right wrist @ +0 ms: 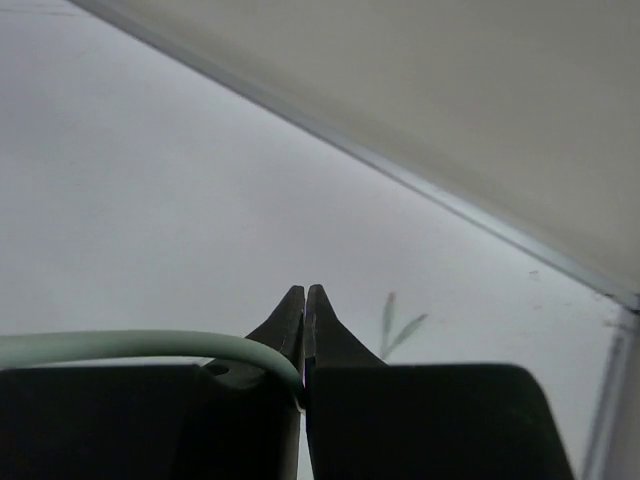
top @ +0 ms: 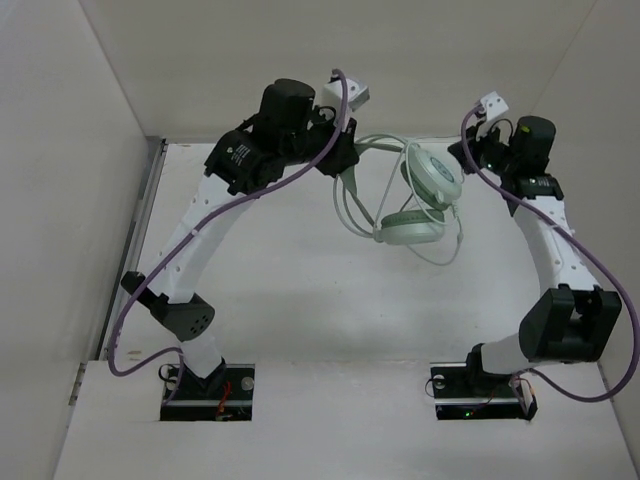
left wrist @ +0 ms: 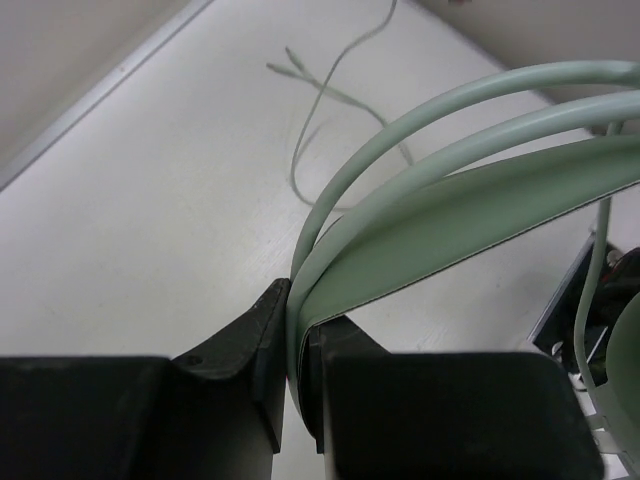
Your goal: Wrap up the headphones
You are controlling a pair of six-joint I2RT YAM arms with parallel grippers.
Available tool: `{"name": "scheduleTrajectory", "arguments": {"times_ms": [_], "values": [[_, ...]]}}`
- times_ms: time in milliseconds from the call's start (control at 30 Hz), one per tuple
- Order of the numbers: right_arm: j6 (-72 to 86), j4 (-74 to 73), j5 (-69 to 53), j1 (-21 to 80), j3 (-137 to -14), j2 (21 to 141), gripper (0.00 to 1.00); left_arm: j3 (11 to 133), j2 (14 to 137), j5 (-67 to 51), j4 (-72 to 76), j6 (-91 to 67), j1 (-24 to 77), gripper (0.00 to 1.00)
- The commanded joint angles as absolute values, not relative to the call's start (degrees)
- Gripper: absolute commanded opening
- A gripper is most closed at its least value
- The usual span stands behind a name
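The pale mint-green headphones (top: 432, 176) hang above the far middle of the table, with one cup facing up and the other cup (top: 410, 229) below it. My left gripper (top: 346, 163) is shut on the thin headband (left wrist: 450, 210), which runs between the jaws in the left wrist view (left wrist: 297, 300). My right gripper (top: 467, 153) is shut on the thin cable (right wrist: 130, 345), which enters the closed jaws (right wrist: 304, 296) from the left. Loops of cable (top: 345, 215) hang below the headband. The forked end (left wrist: 292, 66) lies on the table and also shows in the right wrist view (right wrist: 395, 325).
The white table (top: 300, 300) is boxed in by a left wall (top: 60, 200) and a back wall (top: 400, 50). A metal strip (top: 150, 200) runs along the table's left edge. Thick purple arm cables (top: 240, 205) trail along both arms.
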State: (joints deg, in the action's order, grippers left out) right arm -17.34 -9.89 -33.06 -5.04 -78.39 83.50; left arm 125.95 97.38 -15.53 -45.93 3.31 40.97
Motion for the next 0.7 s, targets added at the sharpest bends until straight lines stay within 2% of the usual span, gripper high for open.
{"name": "scheduleTrajectory", "arguments": {"times_ms": [0,167,333,467,667], "values": [[-9.0,-6.2,-39.2,-0.9,-73.6,78.1,0.00,133.6,97.3,-22.4,-39.5,-3.6,38.5,0.01],[9.3,2.7,-49.0,3.8,-67.8,74.5,0.01,137.7,99.7,-23.4,-33.5,-10.6,35.5,0.01],[35.7,24.5,-55.1,5.4,-62.4,74.0,0.05,145.5,103.4,-22.6,-32.1,-12.9,36.2,0.01],[50.9,39.5,-55.1,5.5,-61.1,75.6,0.13,149.8,105.7,-21.4,-31.1,-13.4,38.4,0.02],[57.4,46.3,-53.6,7.4,-58.5,77.4,0.30,150.5,106.5,-19.0,-28.4,-14.1,40.8,0.02]]}}
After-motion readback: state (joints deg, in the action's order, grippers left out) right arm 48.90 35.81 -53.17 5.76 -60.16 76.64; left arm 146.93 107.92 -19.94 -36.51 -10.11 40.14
